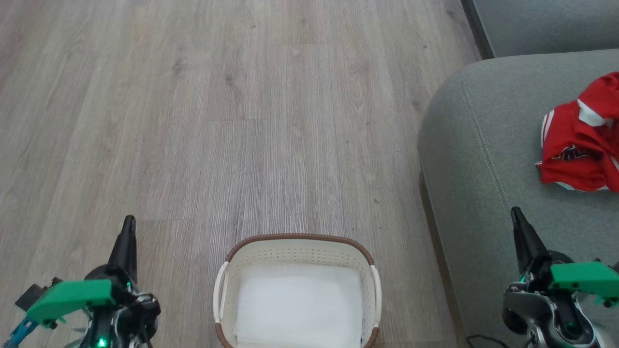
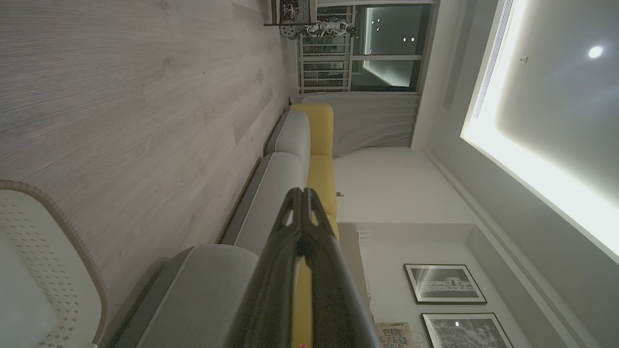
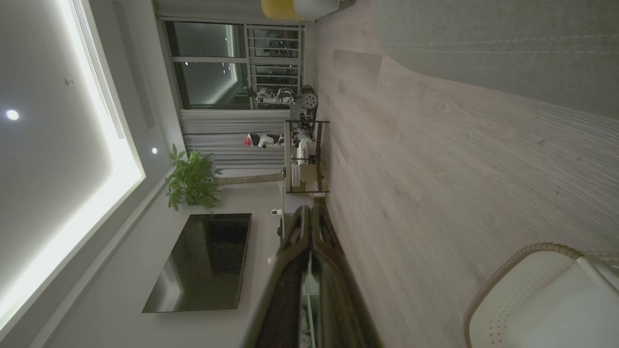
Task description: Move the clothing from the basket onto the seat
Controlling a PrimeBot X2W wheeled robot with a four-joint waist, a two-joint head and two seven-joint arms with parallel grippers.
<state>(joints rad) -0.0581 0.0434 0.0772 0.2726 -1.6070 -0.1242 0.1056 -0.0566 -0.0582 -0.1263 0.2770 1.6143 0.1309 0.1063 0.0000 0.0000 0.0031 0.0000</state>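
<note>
The red clothing (image 1: 582, 140) with white trim lies bunched on the grey-green seat (image 1: 488, 145) at the right edge of the head view. The cream basket (image 1: 295, 251) with its brown woven rim stands on the floor at the bottom centre, holding just a flat white liner. My left gripper (image 1: 128, 221) is shut and points up at the lower left, left of the basket. My right gripper (image 1: 515, 211) is shut at the lower right, over the seat's front part and below the clothing. In the wrist views both grippers (image 2: 302, 192) (image 3: 306, 209) show fingers pressed together, holding nothing.
Pale wood floor (image 1: 232, 121) stretches ahead and to the left. In the left wrist view a sofa with yellow back cushions (image 2: 320, 145) runs along the wall. A shelf unit (image 3: 304, 157), a potted plant (image 3: 191, 181) and a dark television (image 3: 203, 263) stand across the room in the right wrist view.
</note>
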